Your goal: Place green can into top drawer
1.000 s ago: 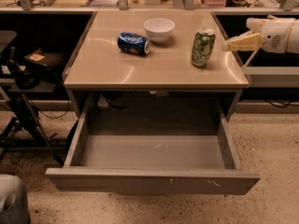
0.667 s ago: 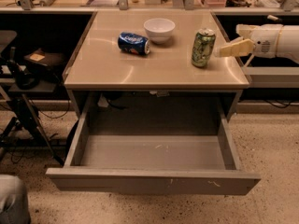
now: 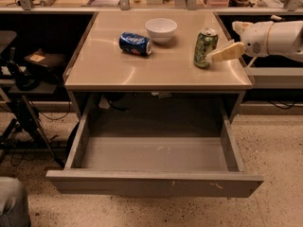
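Now, in the single camera view, the gripper (image 3: 225, 45) reaches in from the right edge of the frame, right of centre, at the end of a white arm. A second ago it hung further right, clear of the table's edge. Since then it has slid leftward, and its near finger (image 3: 227, 52) now lies against, or just beside, the lower right side of the green can (image 3: 205, 48). The jaws look spread apart and hold nothing. The far finger shows as a pale tip higher up and to the right, not yet around the can.

The green can stands upright on the right half of the table (image 3: 156, 72), in the same place as before, so it has not been lifted or nudged. Left of it a white bowl (image 3: 161, 30) sits near the table's back, and a blue soda can (image 3: 135, 43) lies on its side just beside the bowl. Both are well apart from the gripper.

Across the lower half of the frame the top drawer (image 3: 154, 183) is pulled fully out, its floor bare.

To my eye the approach is nearly done, but the grasp is not. The jaws probably need to come a little further left to straddle the can before closing. A slim upright can could tip if the near finger pushes it first.
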Robot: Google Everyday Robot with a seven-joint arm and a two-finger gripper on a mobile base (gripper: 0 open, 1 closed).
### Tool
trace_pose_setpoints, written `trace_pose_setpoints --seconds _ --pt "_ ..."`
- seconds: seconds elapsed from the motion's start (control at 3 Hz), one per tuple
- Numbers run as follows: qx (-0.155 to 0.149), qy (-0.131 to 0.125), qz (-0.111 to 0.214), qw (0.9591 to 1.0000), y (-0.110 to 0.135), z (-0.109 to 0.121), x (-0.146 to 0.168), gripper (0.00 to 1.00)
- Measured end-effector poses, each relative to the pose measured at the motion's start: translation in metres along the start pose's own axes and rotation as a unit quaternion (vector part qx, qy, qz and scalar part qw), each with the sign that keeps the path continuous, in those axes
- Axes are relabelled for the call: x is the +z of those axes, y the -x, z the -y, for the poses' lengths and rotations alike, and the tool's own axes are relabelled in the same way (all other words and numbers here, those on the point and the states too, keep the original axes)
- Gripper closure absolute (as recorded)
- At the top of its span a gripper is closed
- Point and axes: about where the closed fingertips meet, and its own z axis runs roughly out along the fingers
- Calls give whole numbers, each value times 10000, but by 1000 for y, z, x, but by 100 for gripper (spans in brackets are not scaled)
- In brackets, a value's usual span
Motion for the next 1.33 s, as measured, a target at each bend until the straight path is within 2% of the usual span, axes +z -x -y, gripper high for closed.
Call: trace_pose_setpoints --seconds 0.33,1.0,1.33 --pt "-328 109 -120 9993 7 -11 42 0" --pt "-205 117 -107 9997 2 -6 48 0" --pt "-205 117 -107 9997 2 -6 48 14"
